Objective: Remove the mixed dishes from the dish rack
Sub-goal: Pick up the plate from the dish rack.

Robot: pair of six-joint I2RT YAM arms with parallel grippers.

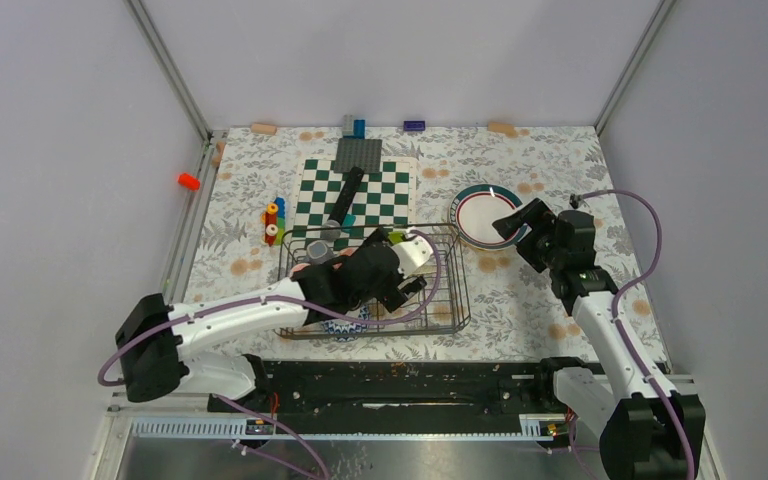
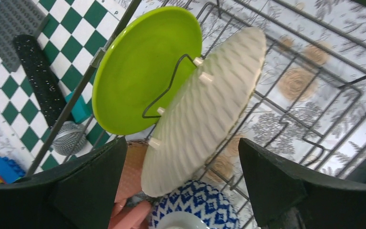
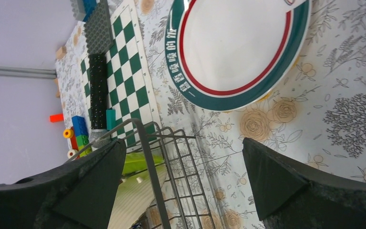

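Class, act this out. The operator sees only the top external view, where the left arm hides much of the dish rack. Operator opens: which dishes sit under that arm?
Observer: A lime-green plate stands on edge in the dish rack.
Operator: Anything next to it?
Observer: A white ribbed plate, also on edge, overlapping it in the left wrist view.
Operator: Is it gripped?
Observer: No. The left gripper is open, its fingers apart from that plate on either side.

Green/white chequered board (image 1: 370,200) on floral counter (image 1: 520,290), w/ black speckled cylinder (image 1: 345,196) lying on it; grey studded baseplate (image 1: 359,154) at its far edge; colourful toy blocks (image 1: 273,220) beside.
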